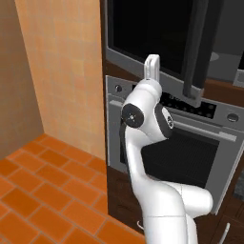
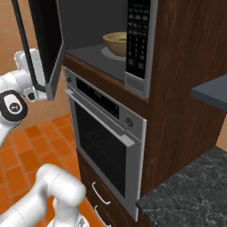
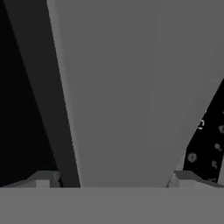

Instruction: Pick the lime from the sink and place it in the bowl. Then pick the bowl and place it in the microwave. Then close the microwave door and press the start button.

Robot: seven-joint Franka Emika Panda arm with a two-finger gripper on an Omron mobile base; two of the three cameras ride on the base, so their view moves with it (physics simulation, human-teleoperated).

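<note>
You've got the gripper point(image 3: 113, 181) spread wide, straddling the grey edge of the half-open microwave door point(image 2: 48, 40); the bowl point(image 2: 116, 43) sits inside the microwave point(image 2: 141, 44).

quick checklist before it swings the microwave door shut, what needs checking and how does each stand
1. Bowl inside the microwave cavity: ok, it sits on the cavity floor, well back from the opening.
2. Lime in the bowl: cannot tell, the bowl's contents are too unclear.
3. Microwave door state: not ok yet, it stands swung out, open.
4. Gripper at the door: ok, jaws open, one fingertip on each side of the door's grey edge in the hand view.
5. Contact with the door: cannot tell, no view shows whether a finger touches it.
6. Door path: ok, nothing sticks out of the cavity; the oven below is shut.
</note>
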